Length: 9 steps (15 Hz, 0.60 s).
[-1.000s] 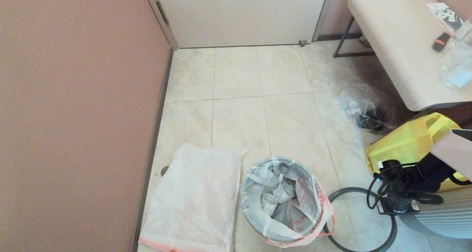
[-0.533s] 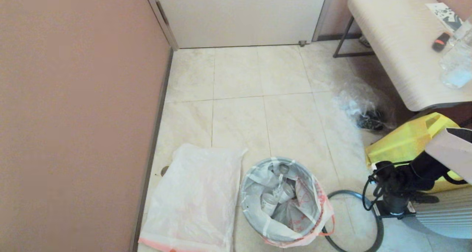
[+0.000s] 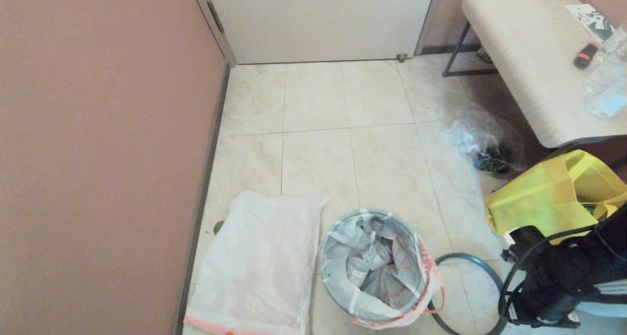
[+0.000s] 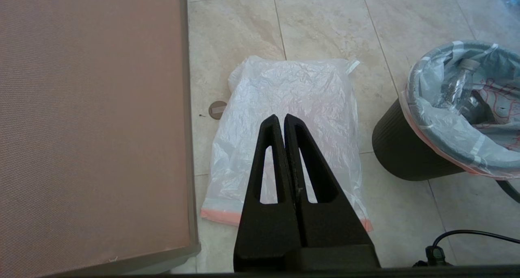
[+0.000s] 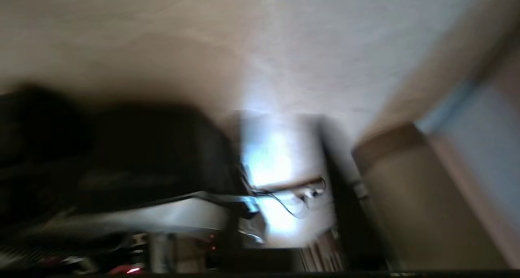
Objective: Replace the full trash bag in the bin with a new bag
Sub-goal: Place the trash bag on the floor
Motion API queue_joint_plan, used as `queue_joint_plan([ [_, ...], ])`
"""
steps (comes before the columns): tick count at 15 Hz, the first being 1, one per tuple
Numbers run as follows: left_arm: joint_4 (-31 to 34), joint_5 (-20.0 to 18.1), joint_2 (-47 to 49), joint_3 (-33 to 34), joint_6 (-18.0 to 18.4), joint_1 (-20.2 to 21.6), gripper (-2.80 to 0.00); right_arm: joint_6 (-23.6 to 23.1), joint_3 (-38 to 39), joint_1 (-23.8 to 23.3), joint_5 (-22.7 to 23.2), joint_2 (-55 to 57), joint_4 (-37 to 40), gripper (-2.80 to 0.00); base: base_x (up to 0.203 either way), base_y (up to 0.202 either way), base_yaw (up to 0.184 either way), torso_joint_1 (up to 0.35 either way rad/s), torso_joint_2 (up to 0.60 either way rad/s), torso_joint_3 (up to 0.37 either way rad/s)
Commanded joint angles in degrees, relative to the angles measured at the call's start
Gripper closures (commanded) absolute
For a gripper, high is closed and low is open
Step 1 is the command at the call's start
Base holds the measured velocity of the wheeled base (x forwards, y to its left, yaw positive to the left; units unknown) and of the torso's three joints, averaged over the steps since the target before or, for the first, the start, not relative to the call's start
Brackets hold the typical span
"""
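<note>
**Right arm low by the ring, left parked over the new bag**

Left gripper (image 4: 284, 117): pointed down at the floor, above the new bag (image 3: 259, 261), both black fingers pressed together with nothing between them, clear of the plastic. Not seen from the head.

Right arm (image 3: 563, 276): at about 4 to 5 o'clock in the head view, a dark bulk hung low over the floor, a cable looped round it. Right claw not made out in that bulk; wrist view too smeared to help, so wide or narrow cannot be told. Nothing seen carried.

Bin (image 4: 406, 156): upright on the tiles at 6 o'clock in the head view. Full bag (image 3: 387, 276) seated inside, mouth folded out over the rim, bottles showing within, a loop handle hanging at the bin's 4 o'clock.

New bag: flat on the floor at the bin's 9 o'clock, just beside it, pink band toward 6 o'clock, one long edge along the wall.

Grey ring (image 3: 460, 255): lying on the floor at the bin's 3 o'clock, partly under the right arm.

Yellow tote (image 3: 539, 198): at the ring's 1 o'clock.
</note>
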Motion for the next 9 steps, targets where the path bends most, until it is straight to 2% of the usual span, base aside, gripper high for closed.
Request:
queue_joint_plan([
  [1, 0.0, -0.02, 0.07, 0.64, 0.03, -0.01, 0.0, 6.4, 6.11, 5.88, 1.96, -7.92, -3.34, 0.0, 0.0, 0.0, 0.0, 0.0, 0.0, 0.0],
  [3, -0.03, -0.02, 0.07, 0.62, 0.03, -0.01, 0.0, 13.62, 6.44, 10.95, 4.37, -9.43, -3.86, 0.0, 0.0, 0.0, 0.0, 0.0, 0.0, 0.0],
  [5, -0.02, -0.02, 0.07, 0.7, 0.03, 0.02, 0.0, 16.91, 4.59, 15.31, 5.57, -9.31, -4.33, 0.0, 0.0, 0.0, 0.0, 0.0, 0.0, 0.0],
  [6, -0.03, -0.02, 0.07, 0.62, 0.02, 0.07, 0.0, 18.61, 3.02, 17.22, 5.73, -8.27, -4.39, -2.8, 0.0, 0.0, 0.0, 0.0, 0.0, 0.0],
  [9, -0.02, -0.02, 0.07, 0.63, 0.03, 0.08, 0.0, 24.51, -0.66, 21.66, 5.31, -4.76, -6.31, -2.8, 0.0, 0.0, 0.0, 0.0, 0.0, 0.0],
])
